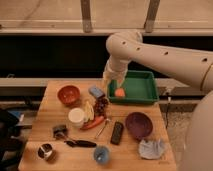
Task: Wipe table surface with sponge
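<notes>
Gripper [108,82] hovers at the left rim of the tray [145,96]; it is part open. Sponge [96,91] lies on the table [40,127] just below and left of it, and 1 orange ball [120,92] sits just to its right, inside the tray.

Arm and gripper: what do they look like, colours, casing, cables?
The arm is a thick, smooth cream-white shell with rounded joints and small dark dots along its casing. No loose cables show. The gripper, over the left edge of the green tray, is the same pale colour, narrower than the arm.
</notes>
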Controlling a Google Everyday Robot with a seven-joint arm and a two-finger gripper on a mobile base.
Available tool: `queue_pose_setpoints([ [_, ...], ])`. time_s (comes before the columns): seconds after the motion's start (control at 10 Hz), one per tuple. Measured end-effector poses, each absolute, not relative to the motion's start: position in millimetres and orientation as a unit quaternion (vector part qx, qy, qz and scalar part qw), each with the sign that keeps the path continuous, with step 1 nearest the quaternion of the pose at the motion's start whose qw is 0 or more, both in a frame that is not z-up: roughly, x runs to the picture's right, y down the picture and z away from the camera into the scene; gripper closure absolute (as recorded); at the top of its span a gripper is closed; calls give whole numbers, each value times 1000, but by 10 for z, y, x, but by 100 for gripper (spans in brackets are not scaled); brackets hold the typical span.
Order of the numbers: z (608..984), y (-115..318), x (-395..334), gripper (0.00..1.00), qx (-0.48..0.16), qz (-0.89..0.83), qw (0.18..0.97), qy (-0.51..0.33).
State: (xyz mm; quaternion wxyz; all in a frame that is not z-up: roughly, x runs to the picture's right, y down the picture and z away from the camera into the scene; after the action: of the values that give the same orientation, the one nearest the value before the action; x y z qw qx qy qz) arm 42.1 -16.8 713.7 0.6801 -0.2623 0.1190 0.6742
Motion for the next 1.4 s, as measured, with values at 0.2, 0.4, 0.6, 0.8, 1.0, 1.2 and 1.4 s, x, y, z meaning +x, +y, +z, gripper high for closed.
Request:
queue_pose_setpoints([
  [0.2, 7394, -53, 278, 43, -288, 654, 691, 107],
  [0.4, 7616, -65, -25, 43, -303, 618, 719, 97],
  [0.6, 7787, -161, -430, 43, -304, 560, 766, 85],
  [0.8, 7974, -298, -636, 43, -295, 493, 816, 72],
  [1.0, 8052, -369, -730, 43, -290, 461, 836, 66],
  [1.2, 8060, -371, -699, 43, -289, 458, 838, 69],
  [1.4, 8098, -333, -701, 43, -289, 457, 838, 72],
])
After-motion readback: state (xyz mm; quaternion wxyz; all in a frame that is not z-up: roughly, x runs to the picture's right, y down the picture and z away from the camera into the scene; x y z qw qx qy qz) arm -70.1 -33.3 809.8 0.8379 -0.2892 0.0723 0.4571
